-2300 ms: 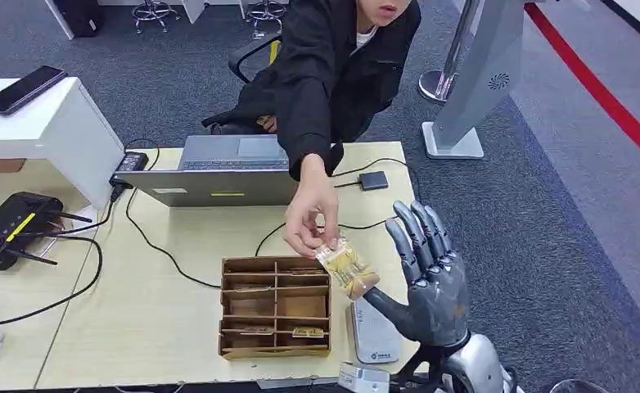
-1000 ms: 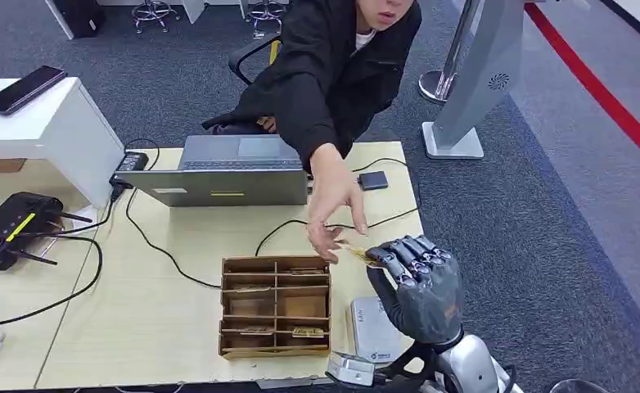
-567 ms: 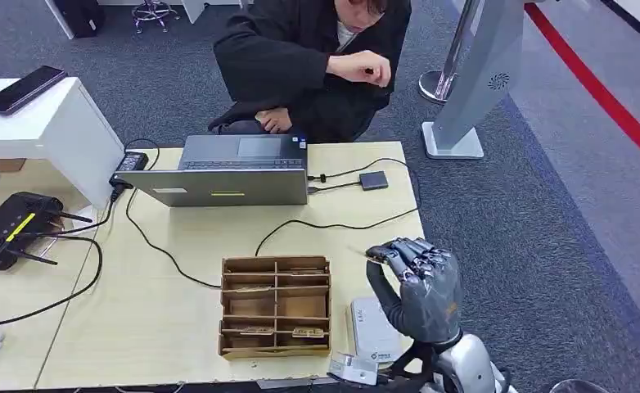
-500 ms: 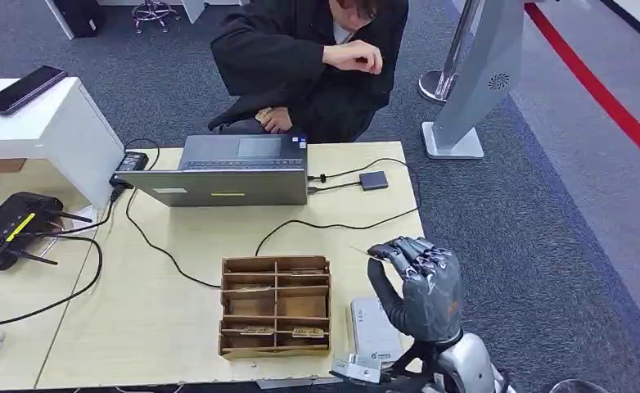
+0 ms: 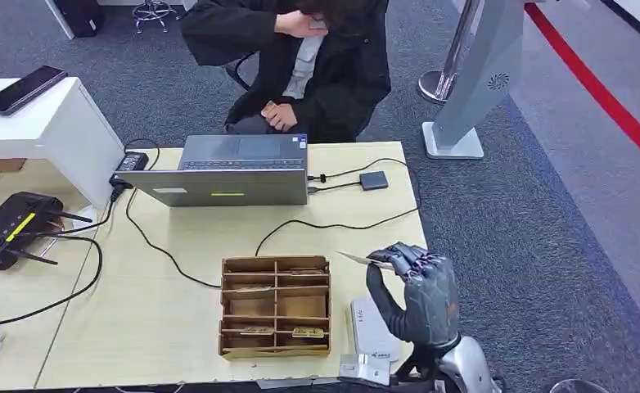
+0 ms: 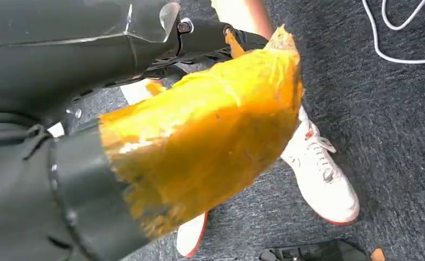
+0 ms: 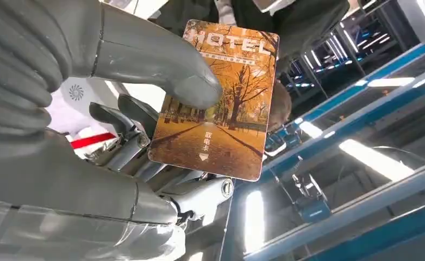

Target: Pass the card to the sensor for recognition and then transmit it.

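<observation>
The right robot hand [image 5: 419, 291] stands raised over the near right corner of the counter [image 5: 178, 327], fingers curled forward, and it grasps the card [image 5: 354, 259] between the thumb [image 7: 161, 65] and the fingers behind it. In the head view the card sticks out edge-on from the fingertips toward the robot's left, nearly level, above the counter and apart from it. The right wrist view shows its face: an orange autumn avenue of trees with the word HOTEL [image 7: 233, 41] printed along one end, the thumb pressing on the picture near one long edge.

Just below the hand, a grey-white sensor box [image 5: 372, 327] lies flat on the counter, close to the right side of a brown compartment tray [image 5: 276, 307] that holds a few small cards. Farther off stand a laptop [image 5: 218, 170] and a small dark device [image 5: 374, 180] on a cable. A person in a dark jacket [image 5: 300, 57] sits beyond the counter.

The left robot hand's [image 6: 199, 147] state I cannot tell; it appears partly wrapped in yellow tape.
</observation>
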